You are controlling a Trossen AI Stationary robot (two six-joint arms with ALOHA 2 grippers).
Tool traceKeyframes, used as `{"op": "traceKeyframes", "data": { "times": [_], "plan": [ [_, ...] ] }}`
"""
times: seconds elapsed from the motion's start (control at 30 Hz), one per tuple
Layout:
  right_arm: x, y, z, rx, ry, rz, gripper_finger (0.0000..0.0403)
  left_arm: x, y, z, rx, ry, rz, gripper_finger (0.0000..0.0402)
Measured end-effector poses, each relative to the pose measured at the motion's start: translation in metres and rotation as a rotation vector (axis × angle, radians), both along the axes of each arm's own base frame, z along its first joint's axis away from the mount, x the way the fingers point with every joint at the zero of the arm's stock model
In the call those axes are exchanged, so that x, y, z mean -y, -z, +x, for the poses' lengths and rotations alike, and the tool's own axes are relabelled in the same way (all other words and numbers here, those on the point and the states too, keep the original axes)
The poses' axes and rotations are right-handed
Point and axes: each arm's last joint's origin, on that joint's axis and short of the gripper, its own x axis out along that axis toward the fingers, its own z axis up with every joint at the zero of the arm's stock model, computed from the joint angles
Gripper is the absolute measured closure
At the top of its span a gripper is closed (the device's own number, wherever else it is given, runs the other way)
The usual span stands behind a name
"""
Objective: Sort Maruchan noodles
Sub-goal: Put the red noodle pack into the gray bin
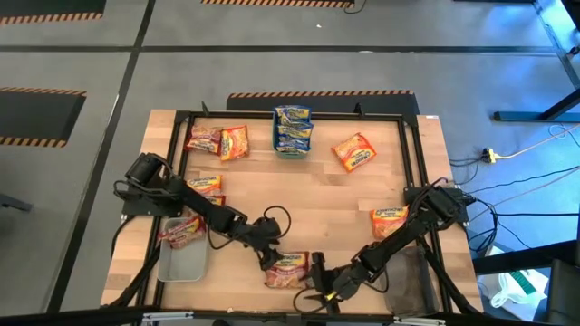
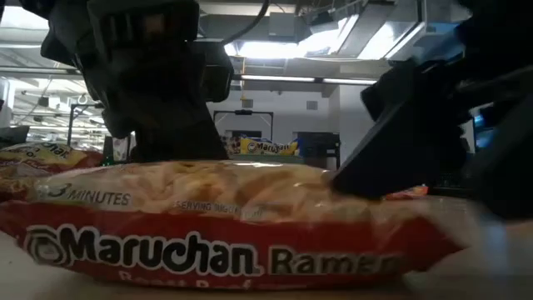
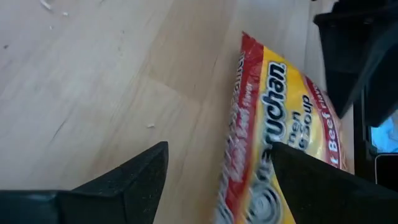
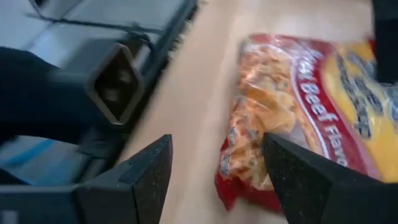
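Red crinkly plastic Maruchan beef ramen packet (image 1: 288,269) flat at table (image 1: 299,195) near edge, between both hands. Left hand (image 1: 272,256) spread wide, holding nothing; right hand (image 1: 314,269) parted, empty. Risk: colliding arms, or nudging packet overboard.

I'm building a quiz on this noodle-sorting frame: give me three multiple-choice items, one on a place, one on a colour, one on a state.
1. Where does the red packet lie?
A. near table edge, between both tools
B. in the grey tray
C. far edge

2. What colours are the packets in the teal tray?
A. orange
B. blue and yellow
C. red

3. How is the left tool?
A. shut on the packet
B. open, one finger over the packet
C. out of view

Key: A, the high view shows it between the left tool and the right tool; B, blue-yellow stack there; B, the left wrist view shows spread fingers.
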Motion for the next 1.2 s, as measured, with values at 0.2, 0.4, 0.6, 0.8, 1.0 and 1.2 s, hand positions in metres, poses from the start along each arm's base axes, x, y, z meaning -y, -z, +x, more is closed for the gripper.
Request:
{"op": "traceKeyframes", "data": {
  "times": [0.2, 0.4, 0.6, 0.8, 1.0, 1.2],
  "plan": [
    [0.002, 0.001, 0.001, -0.021, 0.082, -0.097, 0.0159, 0.001, 0.000, 0.000, -0.008, 0.001, -0.034, 0.0126],
    [0.005, 0.003, 0.003, -0.029, 0.097, -0.111, 0.0159, 0.001, 0.000, 0.000, -0.023, -0.008, -0.076, 0.0126],
    [0.005, 0.006, 0.002, -0.042, 0.102, -0.123, 0.0159, 0.000, 0.001, -0.001, -0.045, -0.077, -0.096, 0.0126],
    [0.006, 0.006, 0.002, -0.041, 0.113, -0.132, 0.0159, 0.000, 0.001, 0.000, -0.043, -0.083, -0.117, 0.0126],
    [0.008, 0.007, 0.003, -0.037, 0.130, -0.145, 0.0159, 0.004, -0.003, 0.001, -0.046, -0.040, -0.239, 0.0127],
    [0.014, 0.007, 0.007, -0.044, 0.144, -0.143, 0.0159, 0.010, 0.008, 0.011, 0.008, -0.031, -0.357, 0.0127]
  ]
}}
